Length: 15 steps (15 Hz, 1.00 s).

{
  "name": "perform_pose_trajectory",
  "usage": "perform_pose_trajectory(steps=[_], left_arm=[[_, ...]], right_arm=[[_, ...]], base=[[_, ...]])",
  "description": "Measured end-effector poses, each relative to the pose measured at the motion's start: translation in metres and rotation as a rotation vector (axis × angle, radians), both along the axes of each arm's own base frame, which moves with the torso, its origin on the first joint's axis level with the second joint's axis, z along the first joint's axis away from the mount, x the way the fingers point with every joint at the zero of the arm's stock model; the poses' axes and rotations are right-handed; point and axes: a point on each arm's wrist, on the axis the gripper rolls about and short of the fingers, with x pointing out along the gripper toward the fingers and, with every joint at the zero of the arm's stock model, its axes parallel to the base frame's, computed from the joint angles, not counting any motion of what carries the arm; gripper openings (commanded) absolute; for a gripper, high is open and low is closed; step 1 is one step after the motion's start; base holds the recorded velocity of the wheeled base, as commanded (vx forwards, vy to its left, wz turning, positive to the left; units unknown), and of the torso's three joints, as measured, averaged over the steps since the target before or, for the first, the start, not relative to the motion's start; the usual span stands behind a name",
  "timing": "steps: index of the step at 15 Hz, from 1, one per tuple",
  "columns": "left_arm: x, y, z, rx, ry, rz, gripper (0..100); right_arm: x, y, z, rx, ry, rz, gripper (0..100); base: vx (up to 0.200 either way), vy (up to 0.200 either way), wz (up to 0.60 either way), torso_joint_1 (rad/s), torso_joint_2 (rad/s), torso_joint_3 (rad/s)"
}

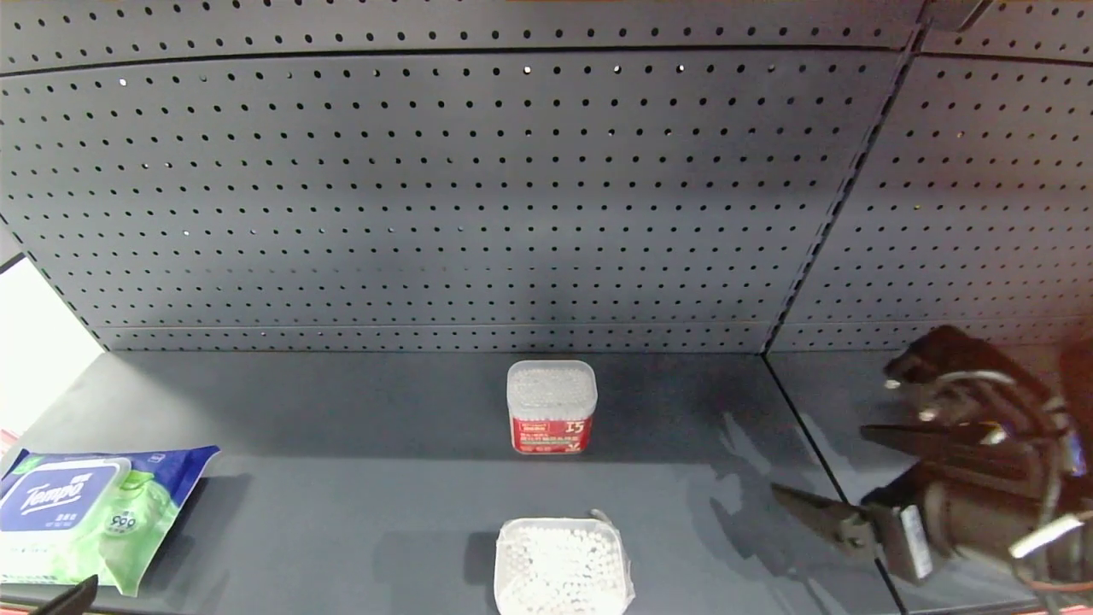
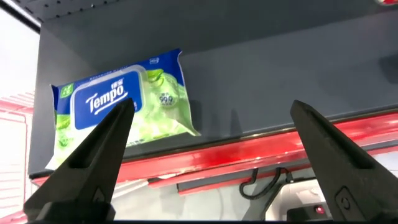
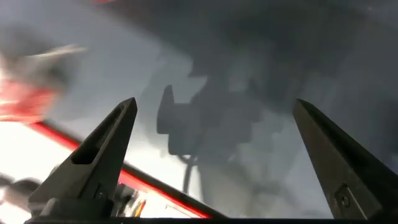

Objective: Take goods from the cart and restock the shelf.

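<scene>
Two clear tubs of white cotton swabs stand on the grey shelf (image 1: 359, 410): one with a red label (image 1: 551, 407) mid-shelf, another (image 1: 562, 567) nearer the front edge. A blue-and-green wet-wipes pack (image 1: 90, 517) (image 2: 124, 102) lies flat at the shelf's front left. My right gripper (image 1: 841, 474) (image 3: 214, 109) hovers open and empty over the shelf's right part, to the right of the tubs. My left gripper (image 2: 211, 112) is open and empty, above the shelf's front edge, facing the wipes pack; one fingertip (image 1: 73, 596) pokes in at the lower left of the head view.
A perforated grey back panel (image 1: 478, 196) closes the shelf behind. A vertical upright (image 1: 841, 201) and a seam split off a right bay. A red strip (image 2: 261, 149) runs along the shelf's front edge. Bare shelf lies between the wipes and the tubs.
</scene>
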Motion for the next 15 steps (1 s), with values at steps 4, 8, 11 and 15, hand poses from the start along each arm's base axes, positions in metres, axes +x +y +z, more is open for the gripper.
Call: perform_pose_trajectory(steps=[4,8,11,15], left_arm=[[-0.022,0.006,-0.017,-0.033,0.133,0.055,100],[-0.054,0.013,-0.035,-0.129,0.184,0.172,100],[-0.070,0.012,-0.060,-0.148,0.144,0.273,100],[-0.076,0.009,-0.091,-0.182,-0.134,0.091,100]], right_arm=[[-0.061,-0.078,0.017,-0.001,-0.055,-0.296,100],[-0.155,-0.108,0.008,-0.018,-0.054,-0.612,100],[-0.193,-0.103,-0.026,-0.013,-0.102,-0.730,100],[-0.181,-0.100,-0.059,0.068,-0.310,-0.636,100]], base=[[0.000,0.000,0.00,0.000,0.00,0.000],[0.000,0.000,0.00,0.000,0.00,0.000],[0.000,0.000,0.00,0.000,0.00,0.000],[0.000,0.000,0.00,0.000,0.00,0.000]])
